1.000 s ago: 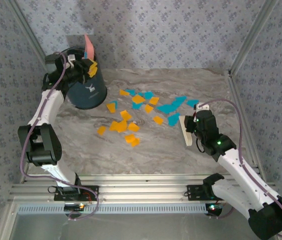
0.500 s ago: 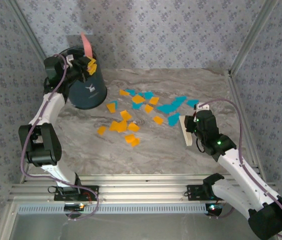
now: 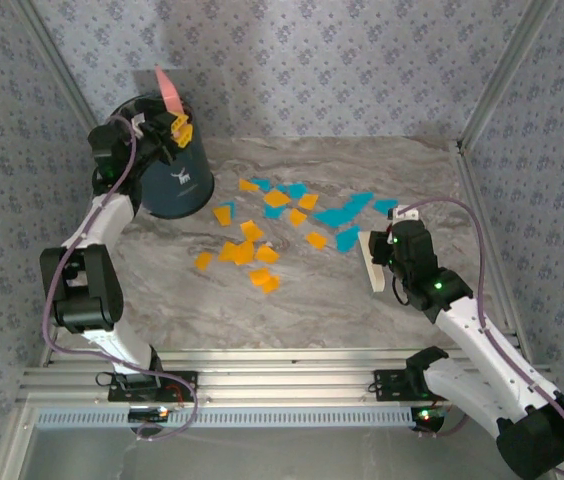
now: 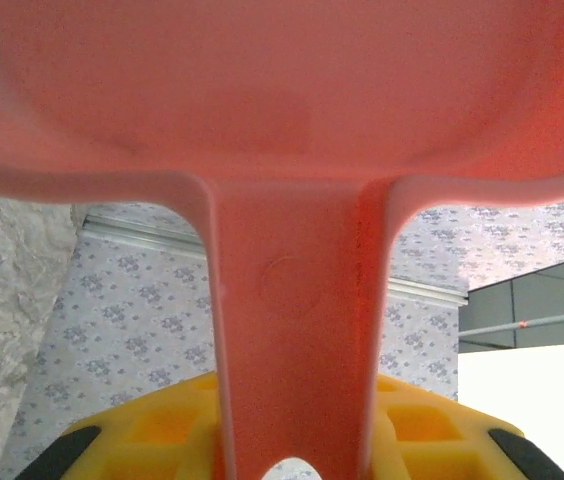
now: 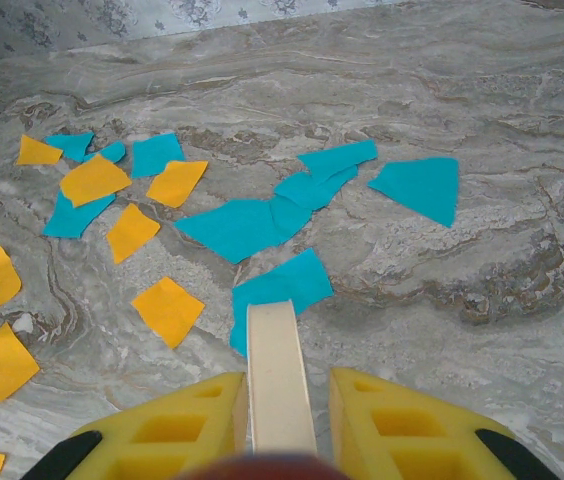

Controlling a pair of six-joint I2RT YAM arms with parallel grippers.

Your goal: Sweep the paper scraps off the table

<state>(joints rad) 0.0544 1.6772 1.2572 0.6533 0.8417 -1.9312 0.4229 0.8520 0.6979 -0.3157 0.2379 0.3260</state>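
The enclosure has blue-grey floral walls (image 3: 312, 60) and aluminium corner posts. The table (image 3: 362, 310) is grey marble-patterned, with a framed near edge.

Left arm: it reaches to the far left corner with the wrist raised over the rim of a dark bucket (image 3: 174, 185). The left gripper (image 3: 174, 130) is clamped on the handle of the pink dustpan (image 3: 169, 88), whose pan points upward. In the left wrist view the handle (image 4: 292, 330) runs between the yellow fingers (image 4: 152, 435).

Right arm: the elbow is bent and the wrist is low over the right side of the table. The right gripper (image 3: 380, 250) is closed on a pale flat bar (image 3: 371, 265), which the right wrist view shows between its fingers (image 5: 177, 425).

The paper scraps (image 3: 262, 235) lie scattered on mid-table between the bucket and the bar. The orange ones are mostly to the left and nearer, the cyan ones to the right and farther. One cyan scrap (image 5: 282, 290) lies at the bar's tip.
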